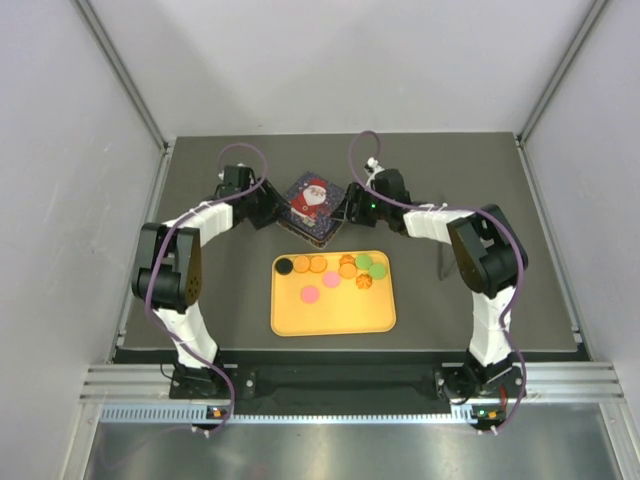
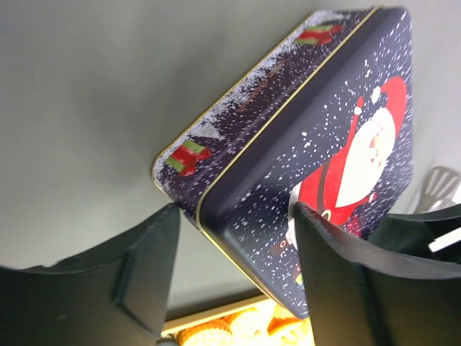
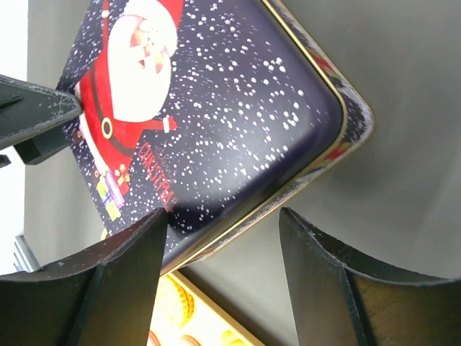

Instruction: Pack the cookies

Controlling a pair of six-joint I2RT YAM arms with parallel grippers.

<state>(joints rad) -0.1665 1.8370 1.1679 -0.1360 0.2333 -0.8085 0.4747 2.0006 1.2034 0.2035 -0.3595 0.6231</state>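
Note:
The cookies (image 1: 318, 265) lie along the far side of a yellow tray (image 1: 330, 315): mostly orange, with a black one (image 1: 284, 266), pink ones (image 1: 310, 294) and green ones (image 1: 377, 270). Behind the tray sits a dark blue Santa tin (image 1: 312, 205) with its lid on. My left gripper (image 1: 265, 205) is at the tin's left side and open, one finger over the lid (image 2: 338, 180) and one outside the edge. My right gripper (image 1: 345, 208) is at the tin's right side, also open and straddling the lid's rim (image 3: 288, 191). Orange cookies (image 2: 216, 328) (image 3: 173, 306) show below both sets of fingers.
The tin and tray rest on a dark grey table (image 1: 200, 290) enclosed by light walls on the left, right and back. The tray's near rim lies a short way from the table's front edge, where both arm bases stand.

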